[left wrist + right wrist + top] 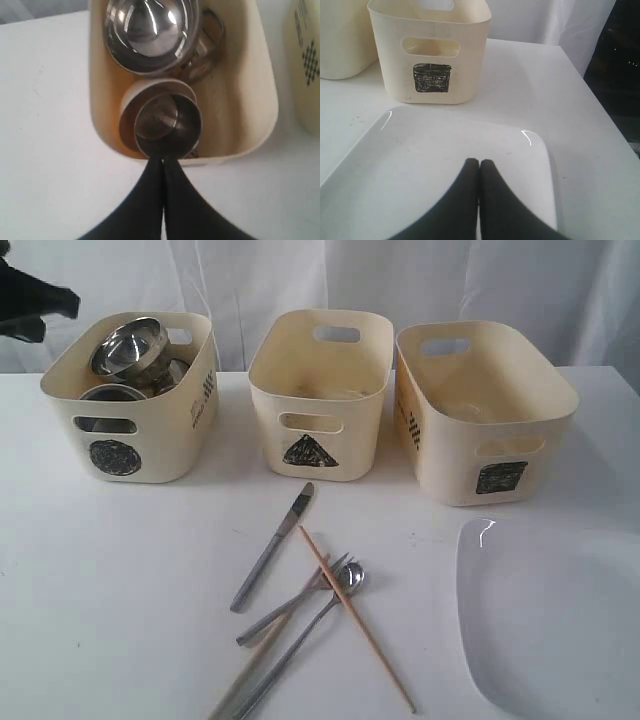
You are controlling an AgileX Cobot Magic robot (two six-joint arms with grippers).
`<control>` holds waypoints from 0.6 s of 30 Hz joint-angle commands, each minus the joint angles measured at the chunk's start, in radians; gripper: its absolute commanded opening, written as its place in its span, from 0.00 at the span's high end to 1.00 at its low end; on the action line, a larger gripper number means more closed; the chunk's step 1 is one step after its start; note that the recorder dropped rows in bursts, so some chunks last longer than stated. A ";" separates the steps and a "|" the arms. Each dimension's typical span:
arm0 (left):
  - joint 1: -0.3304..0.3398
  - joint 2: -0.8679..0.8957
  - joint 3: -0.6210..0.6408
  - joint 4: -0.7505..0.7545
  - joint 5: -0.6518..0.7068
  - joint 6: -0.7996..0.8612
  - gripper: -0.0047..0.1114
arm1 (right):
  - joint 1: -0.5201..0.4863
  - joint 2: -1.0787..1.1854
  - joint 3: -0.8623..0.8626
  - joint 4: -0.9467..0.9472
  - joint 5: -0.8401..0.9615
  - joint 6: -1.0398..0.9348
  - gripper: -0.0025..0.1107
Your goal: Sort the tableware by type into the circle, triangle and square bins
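The circle bin on the left holds a steel bowl, a steel mug nested in a small white bowl, and another mug. My left gripper is shut and empty, hanging over that bin's near rim. The triangle bin stands in the middle and the square bin on the right. On the table in front lie a knife, fork, spoon and chopsticks. My right gripper is shut and empty above the large white plate.
The cutlery lies crossed in a loose pile in front of the triangle bin. The plate fills the table's front right corner. My left arm shows dark at the upper left. The table's right edge runs close to the plate.
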 commanded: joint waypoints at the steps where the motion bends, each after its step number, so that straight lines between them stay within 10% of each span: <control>1: 0.055 -0.102 0.052 -0.008 -0.095 -0.110 0.96 | -0.006 0.000 -0.001 -0.005 -0.008 -0.001 0.98; 9: 0.187 -0.613 0.588 0.004 -0.541 0.064 0.96 | -0.006 0.000 -0.001 -0.005 -0.008 -0.001 0.98; 18: 0.196 -1.206 0.981 -0.026 -0.096 0.101 0.96 | -0.006 0.000 -0.001 -0.005 -0.008 -0.001 0.98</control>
